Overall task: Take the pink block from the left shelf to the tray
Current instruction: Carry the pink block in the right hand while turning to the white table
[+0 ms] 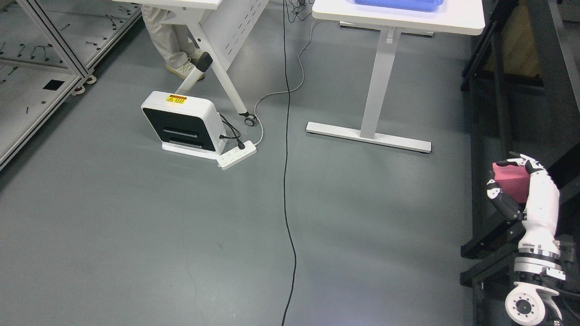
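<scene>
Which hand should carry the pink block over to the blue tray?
Right. The right hand already grips the pink block; the blue tray sits on the table ahead. The left hand is out of view.

The right hand (525, 190) grips the pink block (511, 181) near the black shelf frame (476, 136), above grey floor (136, 235).

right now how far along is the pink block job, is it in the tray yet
Done: the pick. The right robot hand is shut on the pink block, held in the air over the floor beside the dark frame at the right. In hand: carrying it. Left: reaching the blue tray on the white table at the top and setting the block in it. No block shows in the visible part of the tray.
</scene>
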Available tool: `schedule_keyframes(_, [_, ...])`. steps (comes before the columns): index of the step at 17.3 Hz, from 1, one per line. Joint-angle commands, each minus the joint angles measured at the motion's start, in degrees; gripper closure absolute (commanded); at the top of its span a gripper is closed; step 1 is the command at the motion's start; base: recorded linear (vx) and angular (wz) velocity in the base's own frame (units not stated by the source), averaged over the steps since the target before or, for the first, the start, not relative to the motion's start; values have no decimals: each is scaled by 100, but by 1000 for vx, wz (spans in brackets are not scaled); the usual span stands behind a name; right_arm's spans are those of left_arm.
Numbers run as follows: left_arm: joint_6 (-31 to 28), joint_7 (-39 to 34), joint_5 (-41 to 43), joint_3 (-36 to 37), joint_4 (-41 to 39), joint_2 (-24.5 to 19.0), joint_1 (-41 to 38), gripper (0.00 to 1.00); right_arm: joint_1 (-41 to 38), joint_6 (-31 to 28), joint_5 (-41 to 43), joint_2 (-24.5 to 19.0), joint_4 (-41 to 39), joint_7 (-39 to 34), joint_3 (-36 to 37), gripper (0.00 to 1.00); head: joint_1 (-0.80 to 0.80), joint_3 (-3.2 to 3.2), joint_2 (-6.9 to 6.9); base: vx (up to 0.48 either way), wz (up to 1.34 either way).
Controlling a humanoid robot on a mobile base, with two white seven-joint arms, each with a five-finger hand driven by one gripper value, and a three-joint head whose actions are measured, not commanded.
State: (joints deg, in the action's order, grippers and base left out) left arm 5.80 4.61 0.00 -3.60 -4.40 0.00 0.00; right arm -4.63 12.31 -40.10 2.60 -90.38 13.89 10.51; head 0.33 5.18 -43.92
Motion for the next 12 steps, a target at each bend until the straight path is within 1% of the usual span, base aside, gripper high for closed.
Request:
schedule_keyframes(1, [0,-4,9,0,0,-100,-53,0,-195,26,-6,-76,12,53,38,97,0,0,0,36,-92])
schedule_keyframes(6, [0,-4,9,0,0,-100,-53,0,-248,26,-6,-160,29,61,65,96,0,0,0,49,-41])
schedule_keyframes(12, [0,-4,9,0,0,-100,-53,0,-336,35,-6,-160,21,61,65,96,0,0,0,67,219])
